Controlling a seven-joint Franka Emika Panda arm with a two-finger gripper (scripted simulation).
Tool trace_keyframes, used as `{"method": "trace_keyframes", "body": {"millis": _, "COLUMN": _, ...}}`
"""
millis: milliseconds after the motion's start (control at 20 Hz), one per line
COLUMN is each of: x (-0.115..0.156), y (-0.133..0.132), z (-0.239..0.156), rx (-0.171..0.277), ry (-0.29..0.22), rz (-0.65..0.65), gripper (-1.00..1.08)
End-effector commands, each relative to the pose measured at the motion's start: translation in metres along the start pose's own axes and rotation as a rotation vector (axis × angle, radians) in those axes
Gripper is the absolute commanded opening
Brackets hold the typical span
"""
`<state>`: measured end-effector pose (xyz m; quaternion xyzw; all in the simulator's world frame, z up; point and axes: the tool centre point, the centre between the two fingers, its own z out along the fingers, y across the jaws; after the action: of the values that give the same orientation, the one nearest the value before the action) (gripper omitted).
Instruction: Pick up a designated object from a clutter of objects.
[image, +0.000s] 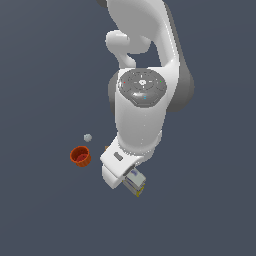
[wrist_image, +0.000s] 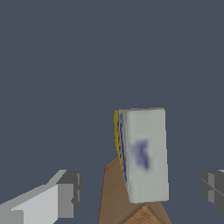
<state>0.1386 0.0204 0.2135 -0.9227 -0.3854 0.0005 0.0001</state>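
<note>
The white carton (wrist_image: 145, 155) with a yellow edge and a blue-purple mark lies tilted against the plain brown box (wrist_image: 114, 194) in the wrist view. My gripper (wrist_image: 141, 189) is open. One finger (wrist_image: 66, 192) and the other finger (wrist_image: 213, 186) stand wide apart on either side of the carton, touching nothing. In the exterior view the gripper (image: 128, 177) hangs right over the carton (image: 139, 186), of which a good part shows. The arm hides almost all of the brown box there.
The red-orange cup (image: 80, 156) stands towards the exterior view's left of the gripper. The tiny pale grey ball (image: 87, 137) lies just beyond it. The floor is plain dark grey.
</note>
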Motion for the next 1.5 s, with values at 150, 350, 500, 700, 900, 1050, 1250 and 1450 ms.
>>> {"method": "trace_keyframes", "body": {"millis": 150, "x": 0.005, "y": 0.007, "z": 0.009, "rx": -0.001, "ry": 0.001, "rz": -0.059, "gripper": 1.00}}
{"method": "trace_keyframes", "body": {"millis": 350, "x": 0.006, "y": 0.009, "z": 0.011, "rx": -0.001, "ry": 0.001, "rz": -0.075, "gripper": 1.00}}
{"method": "trace_keyframes", "body": {"millis": 500, "x": 0.005, "y": 0.008, "z": 0.011, "rx": 0.000, "ry": 0.000, "rz": -0.071, "gripper": 1.00}}
{"method": "trace_keyframes", "body": {"millis": 700, "x": 0.005, "y": 0.008, "z": 0.020, "rx": 0.000, "ry": 0.000, "rz": -0.072, "gripper": 1.00}}
{"method": "trace_keyframes", "body": {"millis": 900, "x": 0.005, "y": 0.008, "z": 0.039, "rx": 0.000, "ry": 0.001, "rz": -0.074, "gripper": 1.00}}
{"method": "trace_keyframes", "body": {"millis": 1050, "x": 0.005, "y": 0.008, "z": 0.053, "rx": 0.000, "ry": 0.001, "rz": -0.076, "gripper": 1.00}}
{"method": "trace_keyframes", "body": {"millis": 1250, "x": 0.005, "y": 0.008, "z": 0.062, "rx": 0.000, "ry": 0.001, "rz": -0.076, "gripper": 1.00}}
{"method": "trace_keyframes", "body": {"millis": 1450, "x": 0.006, "y": 0.009, "z": 0.061, "rx": 0.000, "ry": 0.001, "rz": -0.076, "gripper": 1.00}}
